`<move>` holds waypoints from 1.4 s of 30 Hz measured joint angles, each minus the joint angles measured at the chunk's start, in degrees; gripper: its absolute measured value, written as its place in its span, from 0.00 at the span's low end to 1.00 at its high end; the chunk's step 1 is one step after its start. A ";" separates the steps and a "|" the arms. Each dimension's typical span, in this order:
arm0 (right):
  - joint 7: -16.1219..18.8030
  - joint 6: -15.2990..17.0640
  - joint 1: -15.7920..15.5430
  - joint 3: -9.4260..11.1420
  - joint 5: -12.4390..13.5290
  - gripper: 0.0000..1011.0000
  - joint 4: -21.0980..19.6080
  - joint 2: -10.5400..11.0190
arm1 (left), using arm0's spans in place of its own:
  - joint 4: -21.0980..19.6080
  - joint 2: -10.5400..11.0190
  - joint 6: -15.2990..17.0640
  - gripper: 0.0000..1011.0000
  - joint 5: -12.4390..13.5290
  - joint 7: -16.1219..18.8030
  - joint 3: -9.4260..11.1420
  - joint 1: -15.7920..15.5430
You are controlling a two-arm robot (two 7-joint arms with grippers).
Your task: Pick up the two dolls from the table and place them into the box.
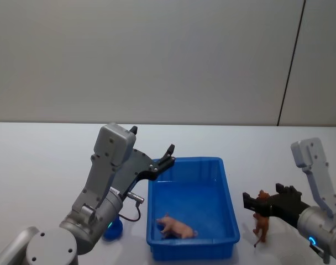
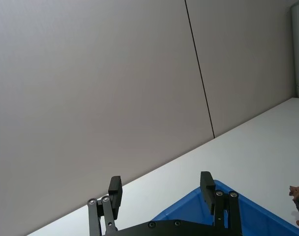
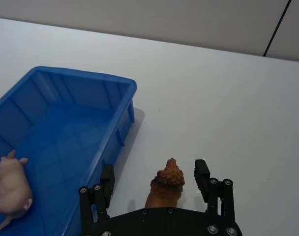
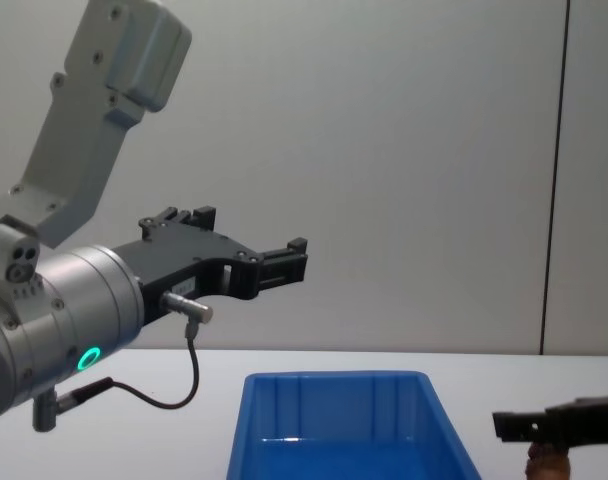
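— What's the setting?
— A white tabletop (image 1: 46,154) against a plain grey wall with one dark vertical seam. A blue plastic bin (image 1: 193,160) sits toward the tabletop's near edge, about midway along it.
— And the dolls?
— A pink pig figure (image 1: 176,226) lies on the bin's floor at its near end. A brown lion figure (image 3: 166,184) stands upright on the tabletop just beside the bin's right wall, near the bin's near right corner.
— The grippers?
— The right gripper (image 3: 154,176) is low at the lion, fingers spread wide on either side, not touching it. The left gripper (image 2: 161,182) hangs in the air above the bin's far left corner, wide apart, holding nothing.
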 joint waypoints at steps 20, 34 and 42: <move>-0.54 3.48 2.10 0.60 2.25 0.89 6.10 -1.06 | 0.00 0.00 0.00 0.99 0.00 0.00 0.00 0.00; -0.69 2.82 2.98 0.81 3.45 0.47 7.79 -1.71 | 0.00 0.00 0.00 0.99 0.00 0.00 0.00 0.00; -0.74 0.40 3.27 0.80 2.95 0.42 7.59 -1.92 | 0.00 0.00 0.00 0.99 0.00 0.00 0.00 0.00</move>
